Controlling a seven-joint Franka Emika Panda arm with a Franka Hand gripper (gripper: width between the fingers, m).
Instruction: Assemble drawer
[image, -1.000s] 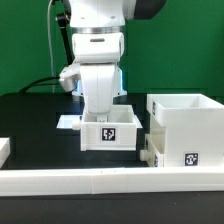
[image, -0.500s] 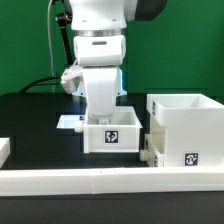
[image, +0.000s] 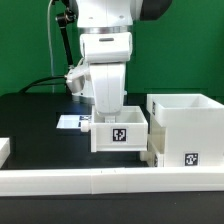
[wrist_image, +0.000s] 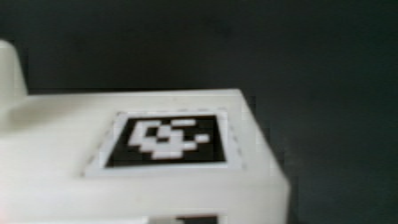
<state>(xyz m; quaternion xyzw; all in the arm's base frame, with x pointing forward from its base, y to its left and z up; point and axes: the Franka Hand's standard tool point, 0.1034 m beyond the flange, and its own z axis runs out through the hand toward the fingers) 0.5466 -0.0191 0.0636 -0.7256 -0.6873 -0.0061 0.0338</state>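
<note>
Since a second ago the drawer (image: 121, 132) has travelled toward the exterior view's right, carried along with the arm, and it now sits almost against the large white box (image: 187, 128), where before a clear strip of dark tabletop (image: 35, 120) separated them. The drawer is held up off the tabletop, its tagged front wall facing the camera, with the hand (image: 108, 110) reaching down into its open top near the rear wall. The fingertips are down below the rim and nearly closed, most likely pinching a wall. The wrist view shows only a blurred tag on a white face (wrist_image: 169, 140), which tells nothing more about the grip. Behind the drawer, a small flat white tagged piece (image: 72, 122) lies on the tabletop, and the long white rail (image: 90, 181) runs across the front. The main risk, as I judge it, is misalignment with the box: if the drawer arrives slightly rotated or off-height, its corner could catch on the box's edge and jam, or shove the box sideways. The drawer could also pivot around the contact point and skew. A loose pinch could let it slip and tip.
</note>
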